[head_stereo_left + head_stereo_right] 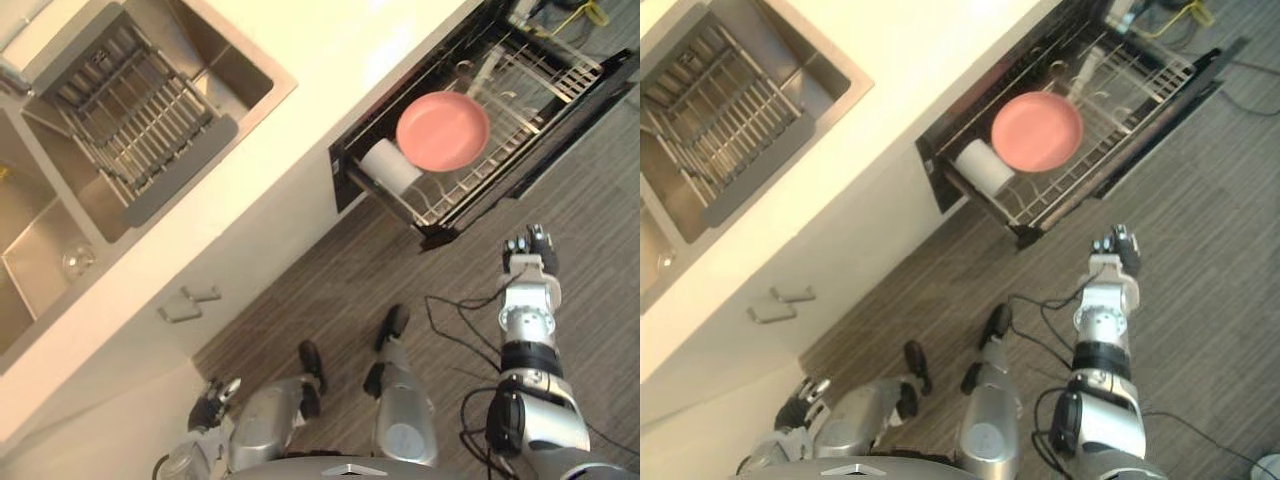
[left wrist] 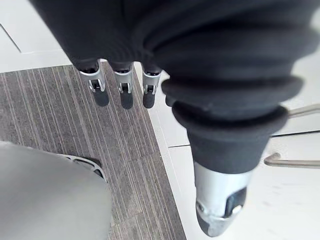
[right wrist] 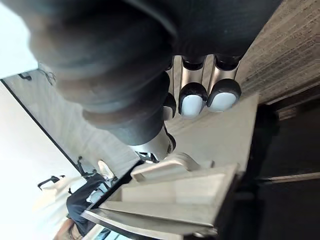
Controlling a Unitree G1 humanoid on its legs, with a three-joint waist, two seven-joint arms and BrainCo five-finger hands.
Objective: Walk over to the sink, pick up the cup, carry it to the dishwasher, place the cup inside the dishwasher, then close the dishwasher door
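Cup: the white cup (image 1: 390, 166) is in the dishwasher's rack (image 1: 560, 75), at the end nearest the cabinet front. It sits just beside the pink plate (image 1: 443, 131), whose rim overlaps it from the head views.
Left hand: your left hand (image 1: 212, 400) hangs low by the cabinet front. In its wrist view the fingers (image 2: 124, 95) point straight down over the floor (image 2: 60, 115) and carry nothing.
Right hand: your right hand (image 1: 530, 250) is raised above the floor, near the outer edge of the lowered door (image 1: 545, 150) but apart from it. Its fingers (image 3: 192, 100) are curled closed and empty.
Stage: judging by the cup in the rack and both hands free, only closing the door looks left to do.
Handling: the cup looks like glazed ceramic, so expect it to be stiff, smooth, fairly light and breakable. If you must reseat it, wrap its wall, thumb against fingers, because no handle is visible. Shut the door gently so the cup and plate don't knock together.
Hidden: you cannot tell which way the cup's mouth faces, or whether it rests firmly between the wires.
Sink: a small round thing (image 1: 78, 262) lies in the sink (image 1: 230, 70) basin. It could be a clear glass or the drain.
Right wrist view: pale slabs past the fingers are hard to identify.
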